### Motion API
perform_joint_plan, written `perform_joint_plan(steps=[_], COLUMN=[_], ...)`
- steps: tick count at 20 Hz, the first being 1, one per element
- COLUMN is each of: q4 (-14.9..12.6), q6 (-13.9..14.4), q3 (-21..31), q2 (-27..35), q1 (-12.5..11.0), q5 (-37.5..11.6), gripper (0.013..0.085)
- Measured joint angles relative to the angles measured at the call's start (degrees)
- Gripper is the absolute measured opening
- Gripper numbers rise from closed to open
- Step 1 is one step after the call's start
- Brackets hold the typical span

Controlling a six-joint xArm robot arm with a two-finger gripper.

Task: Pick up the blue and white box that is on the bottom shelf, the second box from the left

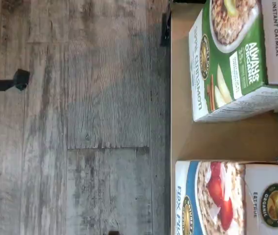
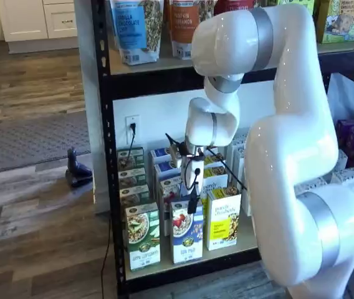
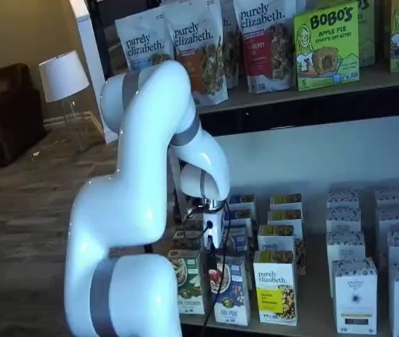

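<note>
- The black-fingered gripper (image 2: pixel 192 202) hangs just above the tall blue-and-white cardboard cereal box (image 2: pixel 186 238); its fingers appear spread apart.
- Drifting sideways risks clipping the green-and-white box (image 2: pixel 142 235) beside it.

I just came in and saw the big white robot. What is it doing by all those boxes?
It's reaching toward the bottom shelf to pick a cereal box. Its gripper hangs just above the front blue and white box, the one with red berries. That box stands on the shelf between a green box and a yellow box. Nothing is grabbed yet.
</note>
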Motion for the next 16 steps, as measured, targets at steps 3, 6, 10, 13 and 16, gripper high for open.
perform_joint_plan(steps=[3,6,10,13,16], q4=[-0.2,0.5,1.7,2.7,3.0], q6=[0.1,-0.6,-1.8,-2.8,-3.2], q3=[-0.4,-1.2,-3.5,-5.8,-8.0], q2=[0.9,2.0,4.1,5.9,7.5], q1=[0.0,0.0,-0.2,-0.4,-0.7], q5=[-0.7,-1.4,-1.3,-0.9,-0.4], gripper=[0.085,0.085,0.085,0.085,0.085])
